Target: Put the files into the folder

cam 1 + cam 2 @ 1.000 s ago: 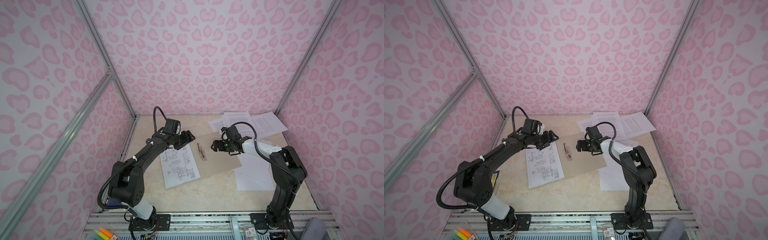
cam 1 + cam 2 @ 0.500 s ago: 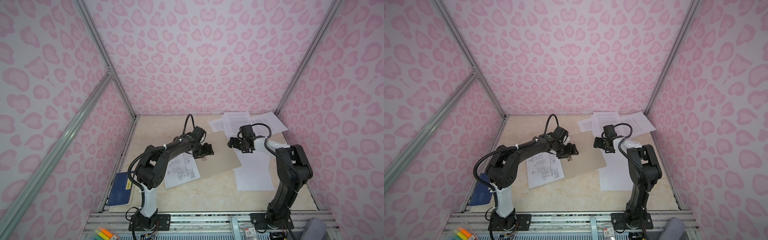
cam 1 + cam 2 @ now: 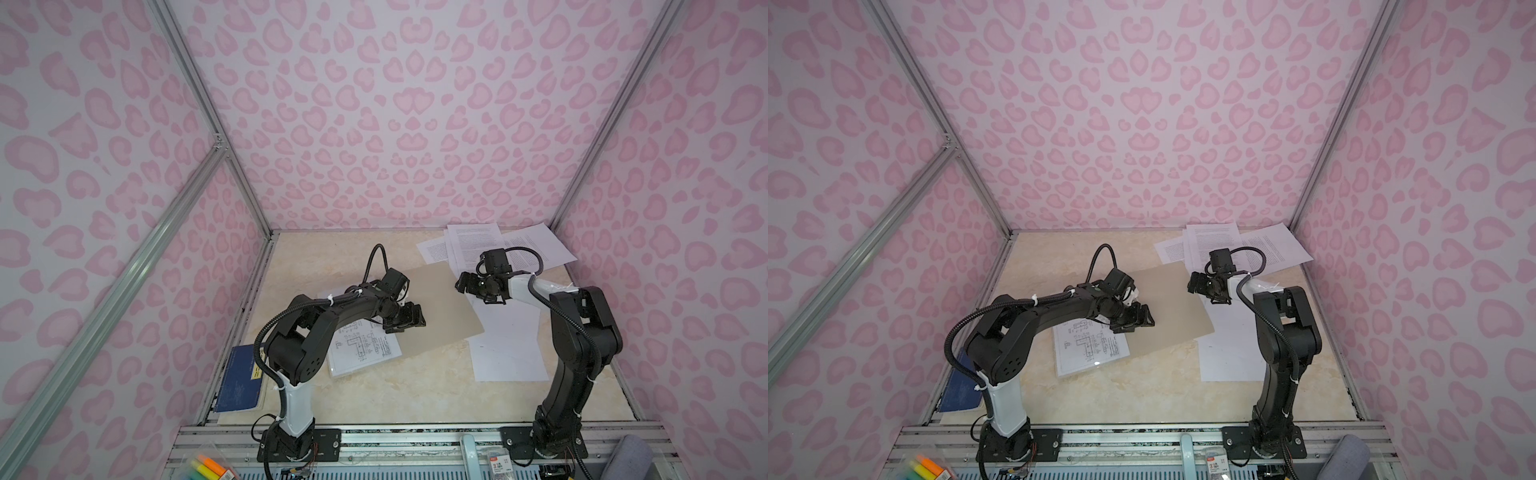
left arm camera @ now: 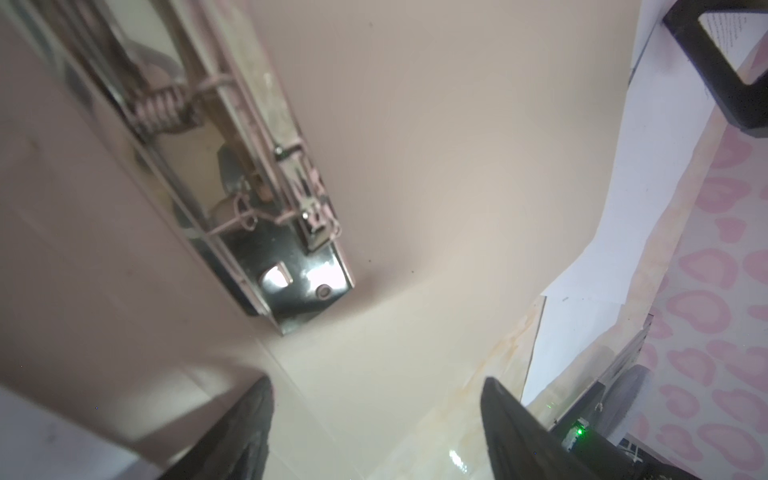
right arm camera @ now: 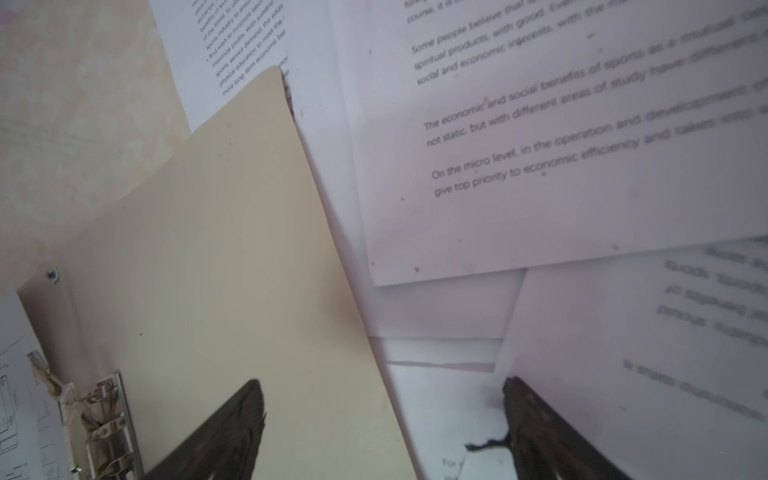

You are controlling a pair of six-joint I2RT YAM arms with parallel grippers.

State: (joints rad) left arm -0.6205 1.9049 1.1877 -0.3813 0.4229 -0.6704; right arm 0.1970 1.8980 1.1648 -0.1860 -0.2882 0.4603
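Observation:
The beige folder point(image 3: 444, 307) point(image 3: 1175, 307) lies open in the middle of the table, its metal ring clip point(image 4: 291, 232) at the spine. A file with line drawings point(image 3: 365, 345) point(image 3: 1088, 345) rests on its left leaf. More files with printed text point(image 3: 498, 245) point(image 5: 540, 145) are fanned out at the back right, and white sheets point(image 3: 507, 345) lie to the right of the folder. My left gripper point(image 3: 409, 320) point(image 4: 376, 415) hovers open over the folder by the clip, holding nothing. My right gripper point(image 3: 469, 286) point(image 5: 382, 419) is open astride the folder's right edge, one finger over the leaf point(image 5: 228, 249), one over paper.
A dark blue book point(image 3: 239, 378) with a yellow label lies at the front left, by the left arm's base. Pink patterned walls close the table on three sides. Highlighters point(image 3: 205, 467) sit on the front rail.
My left gripper has swung right and toward the front, from the left leaf to the clip, uncovering the blue book. My right gripper has shifted right to the folder's right edge.

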